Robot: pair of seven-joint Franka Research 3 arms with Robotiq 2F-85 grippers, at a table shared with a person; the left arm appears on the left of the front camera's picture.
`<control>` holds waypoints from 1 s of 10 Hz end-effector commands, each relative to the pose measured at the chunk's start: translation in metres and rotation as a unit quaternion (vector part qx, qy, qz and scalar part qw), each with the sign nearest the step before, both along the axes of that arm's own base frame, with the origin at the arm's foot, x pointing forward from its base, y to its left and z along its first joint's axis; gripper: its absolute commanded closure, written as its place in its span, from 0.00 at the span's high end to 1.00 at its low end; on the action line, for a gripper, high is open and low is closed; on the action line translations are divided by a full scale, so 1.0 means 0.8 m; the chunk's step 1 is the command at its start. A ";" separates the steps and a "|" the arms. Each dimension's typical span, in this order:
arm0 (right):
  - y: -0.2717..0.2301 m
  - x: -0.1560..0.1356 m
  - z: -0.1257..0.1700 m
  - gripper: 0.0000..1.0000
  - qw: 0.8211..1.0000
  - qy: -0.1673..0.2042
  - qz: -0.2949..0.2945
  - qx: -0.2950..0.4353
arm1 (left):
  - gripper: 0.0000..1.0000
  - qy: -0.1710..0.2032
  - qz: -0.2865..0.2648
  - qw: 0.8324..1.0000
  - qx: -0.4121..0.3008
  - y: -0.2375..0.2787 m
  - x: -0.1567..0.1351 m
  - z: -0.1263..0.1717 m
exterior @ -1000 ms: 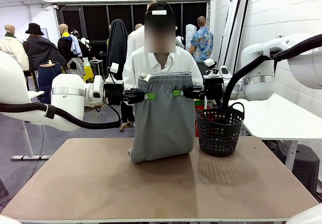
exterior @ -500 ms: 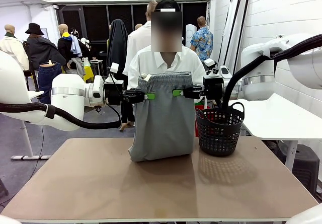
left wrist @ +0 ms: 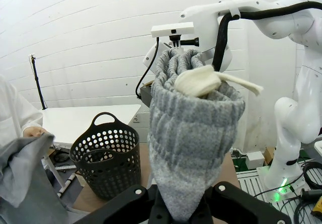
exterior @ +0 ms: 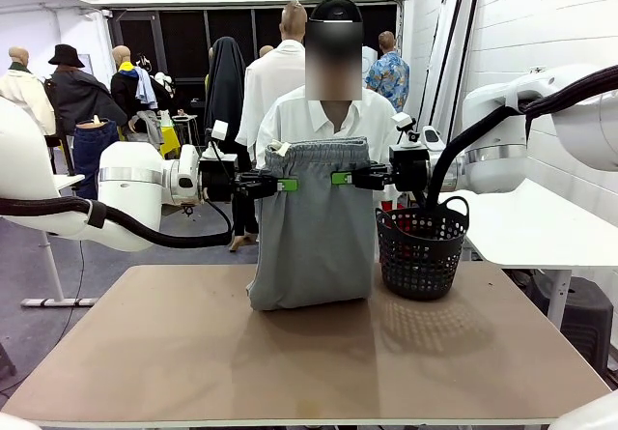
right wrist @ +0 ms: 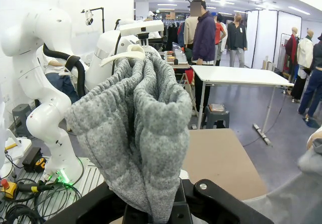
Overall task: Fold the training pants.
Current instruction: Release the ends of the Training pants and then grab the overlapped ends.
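Training pants (exterior: 311,237) of plain light-grey jersey hang by the waistband, lower end on the brown table (exterior: 193,353). The left gripper (exterior: 287,185) and right gripper (exterior: 340,178) each pinch a waistband side. Swinging sideways could snag the nearby black perforated basket (exterior: 421,251).

Black perforated basket (exterior: 421,261) on brown table (exterior: 290,358), right side

Grey, black, tan, white.
Plain light-grey training pants (exterior: 314,237); black basket (exterior: 421,251) dotted with holes; plain tan table (exterior: 290,353); white shirt (exterior: 290,121) on the person.
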State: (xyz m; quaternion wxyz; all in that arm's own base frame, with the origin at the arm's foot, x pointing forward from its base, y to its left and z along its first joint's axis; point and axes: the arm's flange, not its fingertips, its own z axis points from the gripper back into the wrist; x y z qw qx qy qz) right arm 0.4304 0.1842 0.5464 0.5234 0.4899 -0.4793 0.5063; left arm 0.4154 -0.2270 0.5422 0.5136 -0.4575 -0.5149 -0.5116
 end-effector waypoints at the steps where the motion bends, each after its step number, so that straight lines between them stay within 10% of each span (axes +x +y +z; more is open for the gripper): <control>1: 0.000 -0.004 0.002 0.00 1.000 0.000 0.007 0.004 | 0.00 0.000 0.005 1.000 -0.006 0.000 -0.003 0.004; 10: 0.000 -0.004 0.002 0.00 1.000 0.000 0.007 0.004 | 0.00 0.000 0.005 1.000 -0.006 0.000 -0.003 0.004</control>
